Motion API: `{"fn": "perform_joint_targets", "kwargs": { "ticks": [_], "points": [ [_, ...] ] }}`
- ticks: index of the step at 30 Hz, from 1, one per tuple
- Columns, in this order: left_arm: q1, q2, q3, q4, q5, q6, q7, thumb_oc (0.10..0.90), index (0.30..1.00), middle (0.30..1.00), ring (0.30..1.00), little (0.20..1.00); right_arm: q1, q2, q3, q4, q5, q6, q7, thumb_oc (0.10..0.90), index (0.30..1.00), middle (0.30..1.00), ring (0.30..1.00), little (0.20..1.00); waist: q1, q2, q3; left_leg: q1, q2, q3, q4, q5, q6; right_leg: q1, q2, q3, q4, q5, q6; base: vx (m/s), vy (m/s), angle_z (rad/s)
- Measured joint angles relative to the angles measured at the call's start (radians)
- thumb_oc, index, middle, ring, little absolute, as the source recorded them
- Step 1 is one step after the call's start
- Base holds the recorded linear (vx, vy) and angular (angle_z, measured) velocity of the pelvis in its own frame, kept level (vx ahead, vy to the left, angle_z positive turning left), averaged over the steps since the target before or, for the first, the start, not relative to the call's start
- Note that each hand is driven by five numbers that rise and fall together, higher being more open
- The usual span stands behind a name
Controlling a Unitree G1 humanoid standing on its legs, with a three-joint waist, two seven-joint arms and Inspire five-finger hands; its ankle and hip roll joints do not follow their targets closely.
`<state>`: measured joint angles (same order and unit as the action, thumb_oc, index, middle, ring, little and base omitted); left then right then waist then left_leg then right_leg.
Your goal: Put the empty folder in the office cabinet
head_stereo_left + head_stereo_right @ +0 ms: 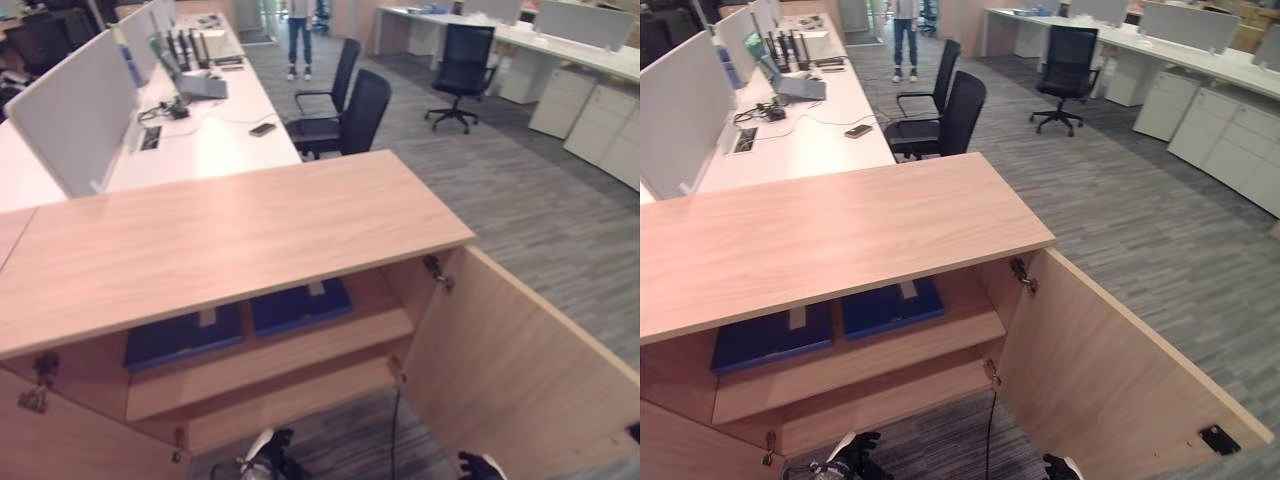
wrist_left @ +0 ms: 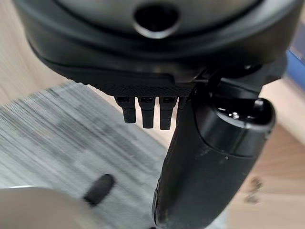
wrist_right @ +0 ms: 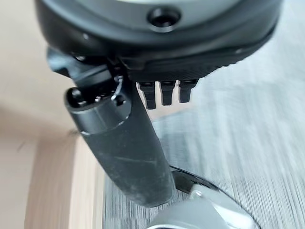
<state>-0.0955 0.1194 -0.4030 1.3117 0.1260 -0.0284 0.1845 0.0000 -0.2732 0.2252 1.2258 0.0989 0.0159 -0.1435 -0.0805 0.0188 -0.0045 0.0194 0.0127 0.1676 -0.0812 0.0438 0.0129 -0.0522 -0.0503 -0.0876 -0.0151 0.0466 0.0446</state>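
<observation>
I see two blue folders point(image 1: 240, 322) lying on the cabinet point(image 1: 230, 235) shelf, so placing looks done. Left hand point(image 2: 200, 157) and right hand point(image 3: 128, 152) hang relaxed and empty below the shelf; next I'd shut the door point(image 1: 510, 370).

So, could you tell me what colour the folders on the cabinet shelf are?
Dark blue folders, clearest in the right eye view.

Grey striped carpet point(image 1: 520, 210), long white desk point(image 1: 215, 135) with dividers, black office chairs point(image 1: 345, 115), white drawer units point(image 1: 600, 120)
</observation>
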Motion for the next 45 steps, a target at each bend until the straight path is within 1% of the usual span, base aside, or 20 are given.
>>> {"fn": "perform_joint_targets", "kwargs": {
  "ticks": [3,5,8,9,10,11,12,14,15,16,18,20,23,25,28,30,32,35,39,45],
  "points": [
    [0.001,0.011,0.039,0.015,-0.001,0.004,0.0,0.8,0.9,0.9,0.9,0.9,0.003,-0.001,-0.056,0.037,0.047,0.0,0.001,0.8,0.9,0.9,0.9,0.9,-0.007,0.011,0.021,-0.001,-0.016,0.032,0.0,-0.004,0.003,-0.023,-0.011,0.029,0.015,0.008,0.011,-0.11,0.149,-0.39],
    [0.001,0.022,0.048,0.044,0.001,0.005,0.0,0.8,0.9,0.9,0.9,0.9,-0.007,0.0,-0.122,0.081,0.102,-0.003,-0.001,0.8,0.9,0.9,0.9,0.9,-0.008,0.02,0.03,-0.002,-0.026,0.073,-0.004,-0.017,0.024,-0.047,-0.022,0.069,0.021,0.013,0.029,-0.11,0.119,-0.5],
    [0.017,0.038,0.077,0.051,-0.001,0.002,-0.002,0.8,0.9,0.9,0.9,0.9,-0.001,0.01,-0.169,0.097,0.14,-0.006,0.003,0.8,0.9,0.9,0.9,0.9,-0.025,0.01,0.043,-0.001,-0.044,0.122,0.0,-0.016,0.031,-0.079,-0.03,0.108,0.039,0.045,0.051,-0.15,0.098,-0.58],
    [0.011,0.049,0.075,0.051,-0.001,0.003,-0.005,0.8,0.9,0.9,0.9,0.9,-0.025,0.018,-0.174,0.11,0.161,-0.007,0.004,0.8,0.9,0.9,0.9,0.9,-0.023,0.011,0.058,0.001,-0.032,0.176,0.0,-0.006,0.052,-0.092,-0.041,0.085,0.03,0.047,0.086,-0.1,0.083,-0.9],
    [0.011,0.054,0.07,0.051,-0.001,0.007,-0.012,0.8,0.9,0.9,0.9,0.9,-0.047,0.026,-0.182,0.114,0.178,-0.005,0.004,0.8,0.9,0.9,0.9,0.9,-0.021,0.008,0.074,-0.001,-0.026,0.216,-0.005,-0.009,0.063,-0.101,-0.072,-0.001,0.051,0.031,0.074,-0.08,0.068,-0.95],
    [0.011,0.057,0.073,0.051,-0.001,0.007,-0.018,0.8,0.9,0.9,0.9,0.9,-0.052,0.028,-0.183,0.113,0.182,-0.005,0.006,0.8,0.9,0.9,0.9,0.9,-0.018,0.007,0.085,0.0,-0.021,0.227,-0.005,-0.016,0.072,-0.112,-0.083,-0.025,0.072,0.026,0.079,-0.08,0.047,-0.79],
    [-0.002,0.067,0.075,0.051,-0.002,0.007,-0.026,0.8,0.9,0.9,0.9,0.9,-0.049,0.029,-0.194,0.121,0.188,-0.006,0.009,0.8,0.9,0.9,0.9,0.9,-0.025,0.01,0.102,0.001,-0.003,0.262,-0.005,-0.01,0.085,-0.122,-0.114,-0.067,0.153,0.001,0.076,-0.05,0.023,-0.54],
    [-0.003,0.069,0.075,0.048,-0.003,0.008,-0.04,0.8,0.9,0.9,0.9,0.9,-0.046,0.025,-0.236,0.147,0.201,-0.004,0.013,0.8,0.9,0.9,0.9,0.9,-0.022,0.019,0.104,0.002,0.016,0.288,-0.005,-0.014,0.086,-0.13,-0.148,-0.07,0.286,-0.039,0.095,0.06,-0.02,-0.63],
    [-0.002,0.071,0.074,0.049,-0.004,0.009,-0.045,0.8,0.9,0.9,0.9,0.9,-0.038,0.017,-0.262,0.163,0.218,0.002,0.012,0.8,0.9,0.9,0.9,0.9,-0.02,0.017,0.103,0.013,0.025,0.297,-0.005,-0.026,0.071,-0.086,-0.188,-0.057,0.325,-0.069,0.131,0.08,-0.08,-0.59],
    [-0.002,0.071,0.071,0.049,-0.005,0.01,-0.047,0.8,0.9,0.9,0.9,0.9,-0.026,0.013,-0.264,0.164,0.218,0.002,0.012,0.8,0.9,0.9,0.9,0.9,-0.024,0.013,0.101,0.024,0.024,0.293,-0.005,-0.027,0.069,-0.044,-0.204,-0.06,0.304,-0.072,0.137,0.03,-0.132,-0.58],
    [0.008,0.077,0.052,0.044,-0.005,0.007,-0.052,0.8,0.9,0.9,0.9,0.9,-0.002,0.008,-0.273,0.165,0.218,0.004,0.012,0.8,0.9,0.9,0.9,0.9,-0.014,-0.016,0.072,0.036,0.011,0.309,-0.005,-0.033,0.057,0.014,-0.238,-0.062,0.231,-0.057,0.135,0.02,-0.106,-0.42],
    [0.011,0.081,0.047,0.032,-0.005,0.009,-0.066,0.8,0.9,0.9,0.9,0.9,-0.009,-0.009,-0.277,0.158,0.219,0.01,0.015,0.8,0.9,0.9,0.9,0.9,-0.007,-0.033,0.045,0.037,0.004,0.299,-0.005,-0.018,0.032,0.061,-0.218,-0.068,0.096,-0.062,0.141,-0.09,-0.221,-0.76],
    [0.004,0.05,0.045,0.01,-0.005,0.003,-0.069,0.8,0.9,0.9,0.9,0.9,-0.018,-0.062,-0.277,0.112,0.24,0.0,0.009,0.8,0.9,0.9,0.9,0.9,-0.025,-0.02,0.007,0.031,0.033,0.299,0.0,0.003,-0.006,0.083,-0.169,-0.036,-0.004,-0.02,0.121,-0.02,-0.224,-0.5],
    [-0.011,0.044,0.045,0.0,-0.005,-0.002,-0.068,0.8,0.9,0.9,0.9,0.9,-0.018,-0.077,-0.277,0.095,0.26,-0.005,0.004,0.8,0.9,0.9,0.9,0.9,-0.027,-0.024,0.0,0.032,0.047,0.3,0.001,0.007,-0.015,0.083,-0.154,-0.032,-0.006,-0.017,0.118,-0.01,-0.17,-0.17],
    [-0.032,0.035,0.044,-0.005,-0.006,-0.011,-0.065,0.8,0.9,0.9,0.9,0.9,-0.009,-0.117,-0.278,-0.03,0.298,-0.005,-0.023,0.8,0.9,0.9,0.9,0.9,-0.033,-0.052,-0.011,0.032,0.074,0.302,0.001,0.019,-0.031,0.082,-0.127,-0.028,-0.012,-0.016,0.109,-0.04,-0.236,-0.06],
    [-0.026,0.024,0.043,0.008,-0.005,-0.012,-0.064,0.8,0.9,0.9,0.9,0.9,-0.002,-0.157,-0.277,-0.198,0.295,-0.035,-0.048,0.8,0.9,0.9,0.9,0.9,-0.051,-0.057,-0.013,0.03,0.085,0.303,0.001,0.023,-0.038,0.083,-0.117,-0.026,-0.023,-0.011,0.1,-0.02,-0.115,-0.05],
    [-0.003,0.017,0.042,0.017,-0.005,-0.011,-0.066,0.8,0.9,0.9,0.9,0.9,-0.024,-0.206,-0.277,-0.27,0.289,-0.065,-0.066,0.8,0.9,0.9,0.9,0.9,-0.053,-0.065,-0.015,0.031,0.091,0.299,0.001,0.027,-0.042,0.089,-0.109,-0.024,-0.029,-0.01,0.098,-0.03,-0.188,0.04],
    [0.011,0.024,0.072,0.025,-0.023,0.001,-0.068,0.8,0.9,0.9,0.9,0.9,-0.059,-0.273,-0.268,-0.354,0.255,-0.06,-0.085,0.8,0.9,0.9,0.9,0.9,-0.048,-0.067,-0.013,0.025,0.102,0.292,0.004,0.034,-0.047,0.097,-0.098,-0.03,-0.048,-0.008,0.094,-0.01,-0.134,0.06],
    [0.013,0.039,0.125,0.051,-0.038,0.011,-0.065,0.8,0.9,0.9,0.9,0.9,-0.089,-0.334,-0.222,-0.52,0.217,-0.083,-0.08,0.8,0.9,0.9,0.9,0.9,-0.042,-0.047,-0.015,0.028,0.119,0.29,0.004,0.037,-0.048,0.112,-0.078,-0.03,-0.079,0.006,0.078,-0.01,-0.119,-0.01],
    [0.023,0.039,0.156,0.049,-0.04,0.025,-0.067,0.8,0.9,0.9,0.9,0.9,-0.088,-0.339,-0.15,-0.738,0.215,-0.091,-0.018,0.8,0.9,0.9,0.9,0.9,-0.019,-0.013,-0.008,0.032,0.14,0.285,0.005,0.051,-0.066,0.12,-0.057,-0.032,-0.079,0.007,0.072,0.0,-0.069,0.02]
  ]
}}
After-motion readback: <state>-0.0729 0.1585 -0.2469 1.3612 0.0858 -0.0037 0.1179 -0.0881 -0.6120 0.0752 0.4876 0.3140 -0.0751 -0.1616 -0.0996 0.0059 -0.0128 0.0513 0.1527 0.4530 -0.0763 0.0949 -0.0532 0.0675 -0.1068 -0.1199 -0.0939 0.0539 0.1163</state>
